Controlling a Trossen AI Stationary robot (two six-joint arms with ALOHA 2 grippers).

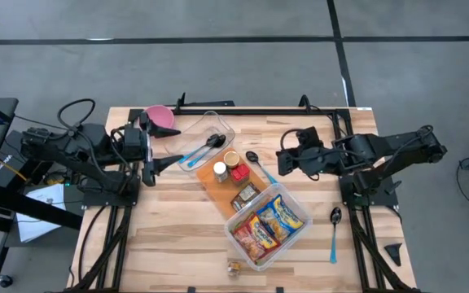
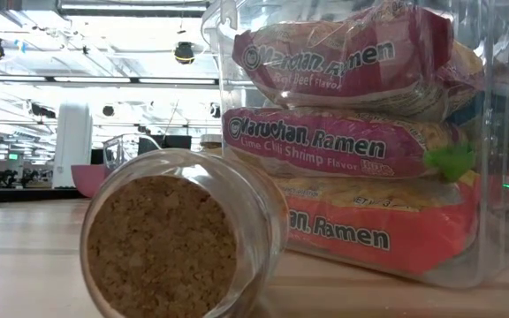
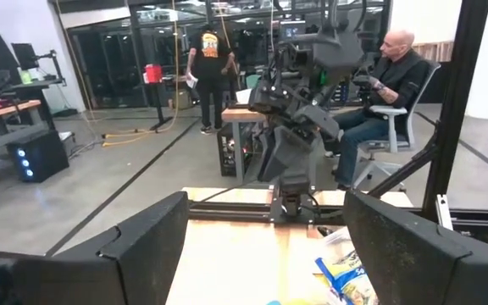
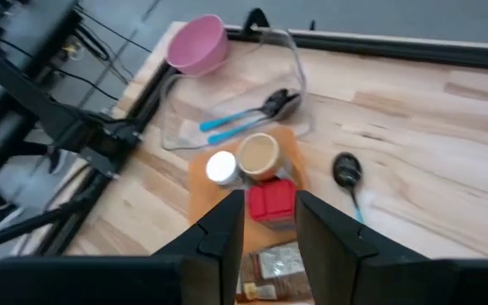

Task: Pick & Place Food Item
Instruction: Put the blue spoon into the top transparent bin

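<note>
A clear bin [image 1: 269,224] near the table's front holds stacked ramen packets [image 2: 347,141]; a smaller clear tray [image 1: 206,138] holds two blue-handled spoons [image 1: 204,149]. The left gripper [image 1: 159,163] hangs beside that tray, fingers spread, empty. The right gripper [image 4: 269,222] points toward the red-capped jar [image 4: 271,203], fingers narrowly apart, seemingly holding nothing. A corked jar [image 2: 179,238] lies on the wooden table [image 1: 169,236]. A person [image 3: 388,89] sits beyond.

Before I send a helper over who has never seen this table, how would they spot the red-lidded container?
Start at the orange cutting board in the middle of the wooden table, between the clear spoon tray and the ramen bin. Three small containers cluster at its far end. The red-lidded container is the only square, red-topped one; its neighbours have round lids, one white, one tan.
</note>
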